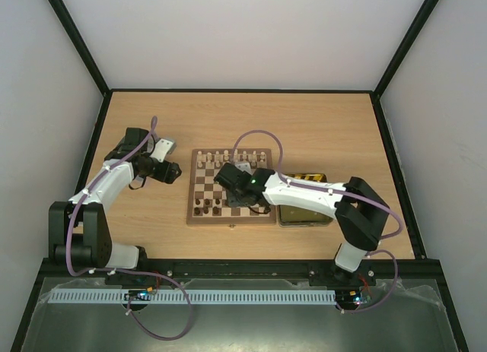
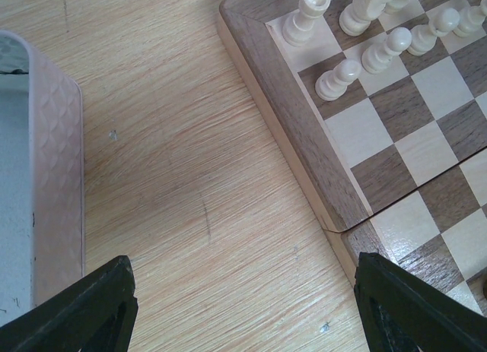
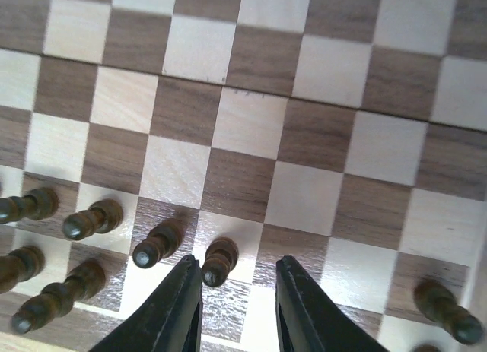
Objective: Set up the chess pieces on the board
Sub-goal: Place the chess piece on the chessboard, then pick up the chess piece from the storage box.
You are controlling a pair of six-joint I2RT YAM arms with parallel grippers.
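Right wrist: dark pawn (image 3: 219, 261) stands upright, lower centre; right gripper (image 3: 238, 264) jaws slightly parted, seemingly empty; left gripper (image 2: 243, 267) gapes empty.

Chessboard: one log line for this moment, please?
right jaws: apart, empty, near dark pawn | left jaws: wide, over table | board: partly set

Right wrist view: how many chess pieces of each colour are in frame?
Dark brown pieces: 7
Pale cream pieces: 0 in this view; they show from the left wrist instead
Total: 7, plus a dark sliver cut off at the bottom edge that may be another piece.
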